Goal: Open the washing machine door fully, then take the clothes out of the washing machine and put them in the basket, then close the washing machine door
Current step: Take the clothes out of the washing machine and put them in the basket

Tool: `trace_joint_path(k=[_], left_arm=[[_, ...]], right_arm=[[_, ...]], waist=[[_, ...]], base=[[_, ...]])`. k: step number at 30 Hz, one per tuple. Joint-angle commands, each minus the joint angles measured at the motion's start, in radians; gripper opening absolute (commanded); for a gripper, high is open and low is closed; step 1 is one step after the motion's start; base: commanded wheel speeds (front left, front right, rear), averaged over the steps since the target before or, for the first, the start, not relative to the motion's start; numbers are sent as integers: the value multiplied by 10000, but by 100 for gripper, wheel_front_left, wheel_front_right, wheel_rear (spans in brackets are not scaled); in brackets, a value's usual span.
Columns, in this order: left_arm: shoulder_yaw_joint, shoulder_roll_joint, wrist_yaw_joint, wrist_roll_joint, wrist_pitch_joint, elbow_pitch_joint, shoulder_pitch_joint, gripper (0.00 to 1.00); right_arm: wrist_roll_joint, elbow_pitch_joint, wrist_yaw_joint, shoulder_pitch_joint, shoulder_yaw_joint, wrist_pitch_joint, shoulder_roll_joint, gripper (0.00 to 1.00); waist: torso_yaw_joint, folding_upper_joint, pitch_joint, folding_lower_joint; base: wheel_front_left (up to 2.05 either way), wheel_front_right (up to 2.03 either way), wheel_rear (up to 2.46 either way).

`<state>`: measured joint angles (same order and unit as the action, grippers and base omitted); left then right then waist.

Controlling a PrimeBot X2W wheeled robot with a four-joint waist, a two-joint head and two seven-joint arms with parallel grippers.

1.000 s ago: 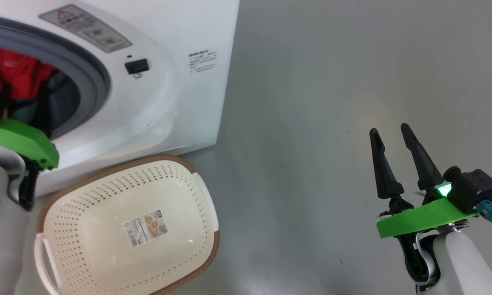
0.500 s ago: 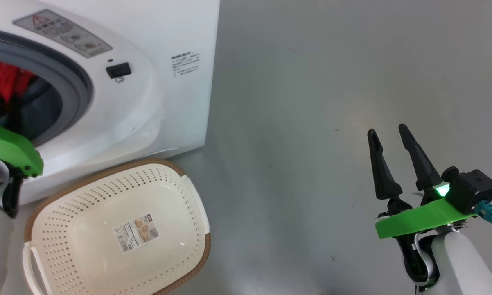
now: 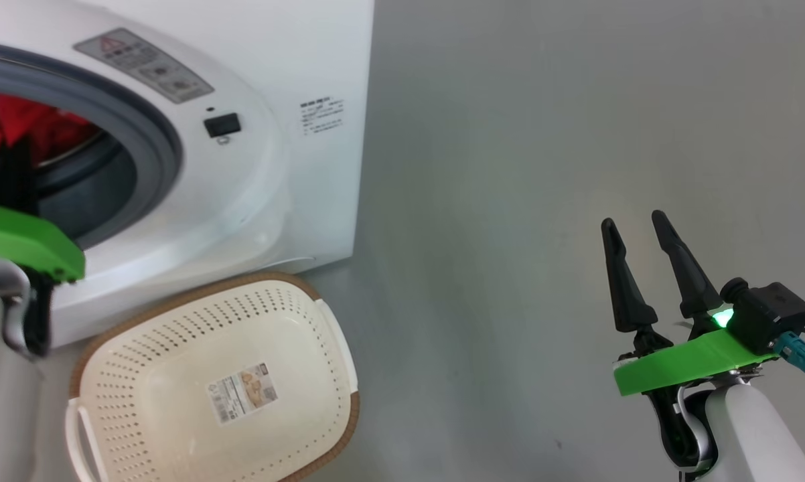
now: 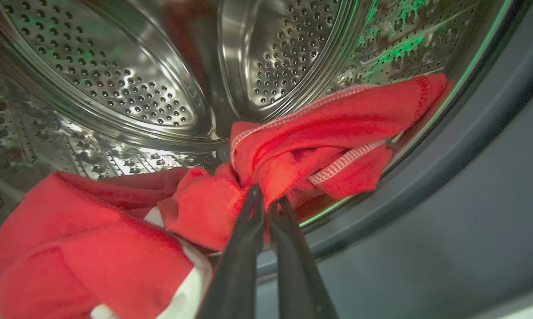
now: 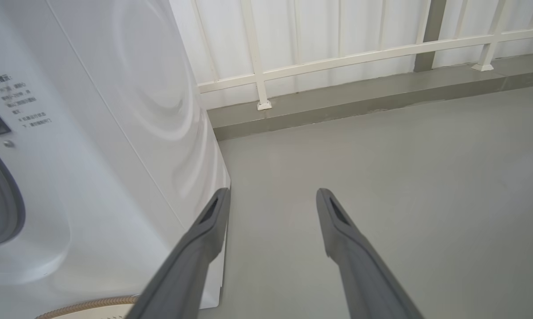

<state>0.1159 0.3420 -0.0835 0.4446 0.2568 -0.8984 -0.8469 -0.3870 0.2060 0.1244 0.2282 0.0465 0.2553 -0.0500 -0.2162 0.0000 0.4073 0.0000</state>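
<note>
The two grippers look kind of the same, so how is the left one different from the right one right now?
The left gripper is shut, pinching the red clothes; the right gripper is open and holds nothing. The left gripper reaches into the washing machine, while the right gripper hangs over the grey floor beside it. Both have two long dark fingers.

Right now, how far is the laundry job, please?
Done: the washing machine stands open. In hand: the left gripper is shut on the red clothes inside the drum. Left: move them into the empty basket, then close the door.
</note>
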Motion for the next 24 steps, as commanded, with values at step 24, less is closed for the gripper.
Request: trace_joint_path(k=[24], left_arm=[[-4046, -2793, -467, -1724, 49, 7125, 4621, 0]], right_arm=[[562, -123, 63, -600, -48, 65, -3, 100]], waist=[[1622, 0, -1010, 0]], base=[[0, 0, 0]])
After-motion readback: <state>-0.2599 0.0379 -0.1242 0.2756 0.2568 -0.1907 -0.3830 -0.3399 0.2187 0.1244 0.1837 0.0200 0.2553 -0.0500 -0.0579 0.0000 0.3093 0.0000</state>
